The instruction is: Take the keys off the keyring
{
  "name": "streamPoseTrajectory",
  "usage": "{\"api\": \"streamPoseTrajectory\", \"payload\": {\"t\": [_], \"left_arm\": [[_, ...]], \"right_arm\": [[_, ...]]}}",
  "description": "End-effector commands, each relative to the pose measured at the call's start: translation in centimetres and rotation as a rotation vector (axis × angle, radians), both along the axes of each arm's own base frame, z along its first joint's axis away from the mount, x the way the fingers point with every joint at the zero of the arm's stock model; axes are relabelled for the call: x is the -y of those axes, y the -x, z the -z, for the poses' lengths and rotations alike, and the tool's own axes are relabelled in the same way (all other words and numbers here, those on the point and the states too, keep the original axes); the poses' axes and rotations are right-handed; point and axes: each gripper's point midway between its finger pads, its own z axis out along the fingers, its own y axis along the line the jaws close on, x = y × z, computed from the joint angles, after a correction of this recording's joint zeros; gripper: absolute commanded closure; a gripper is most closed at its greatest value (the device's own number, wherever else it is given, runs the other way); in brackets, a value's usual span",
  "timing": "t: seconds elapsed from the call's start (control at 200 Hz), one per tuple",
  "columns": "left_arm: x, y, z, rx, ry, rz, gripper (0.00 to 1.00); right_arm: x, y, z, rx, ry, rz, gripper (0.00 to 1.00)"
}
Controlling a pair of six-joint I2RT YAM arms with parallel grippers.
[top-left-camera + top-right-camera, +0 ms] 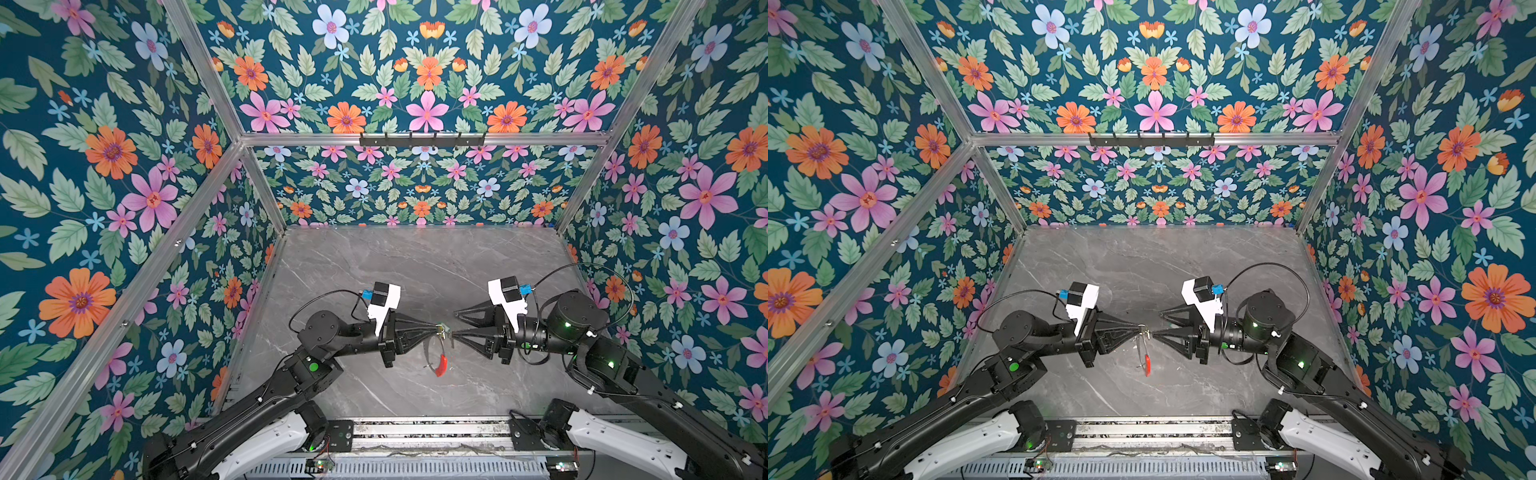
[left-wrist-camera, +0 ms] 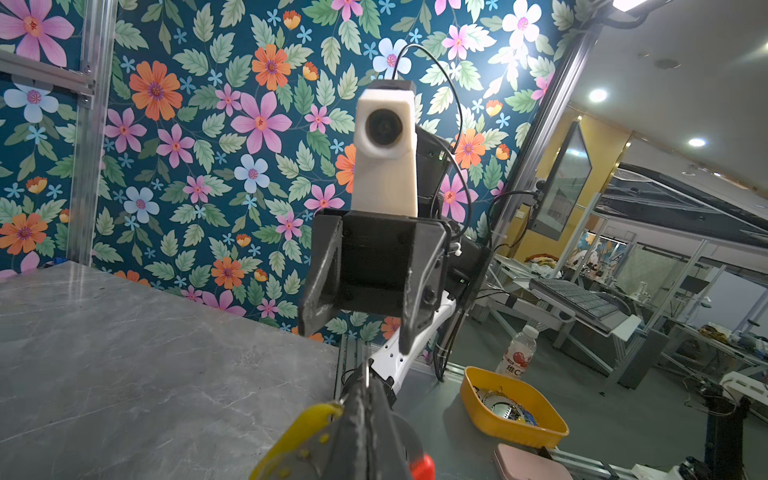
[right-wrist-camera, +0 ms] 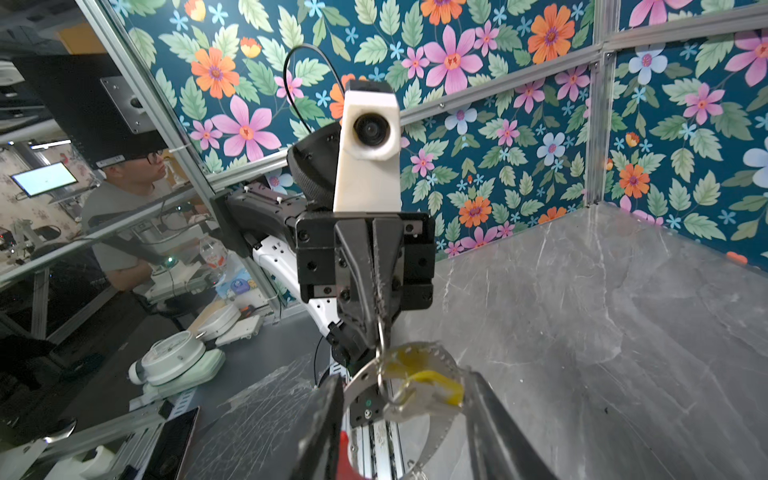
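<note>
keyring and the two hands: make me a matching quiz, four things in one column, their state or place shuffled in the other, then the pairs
Things
1. left hand
2. right hand
3. red sleeve on the large thin grey metal keyring
4. yellow plastic key tag

States or places
A. open
B. on the arc farthest from the left hand's grip
C. close beside the left hand's fingertips
D. shut, with the keyring hanging from it

Pairs: 1-D, 2-A, 3-B, 4-C
</note>
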Motion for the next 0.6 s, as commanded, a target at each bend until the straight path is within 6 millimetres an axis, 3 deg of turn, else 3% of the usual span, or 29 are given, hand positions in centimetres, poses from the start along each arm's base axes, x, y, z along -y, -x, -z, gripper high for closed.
{"api": "streamPoseTrajectory", "payload": {"t": [0.0,0.405,0.595], "left_arm": [[-0.8,0.3,-2.1,0.047,0.097,-0.009,1.00],[-1.4,-0.3,-2.7,0.059,0.173,-0.056,1.00],[-1.5,-0.6,-2.7,0.055,0.180,-0.078,1.00]], "right_arm": [[-0.5,-0.3,-2.5,0.013,-0.108,-0.011,0.52],[-2.1,0.9,-1.9,-0.047,-0.132,-0.149,0.64],[-2.6,1.2,-1.3,-0.059,-0.108,-0.169,0.76]]}}
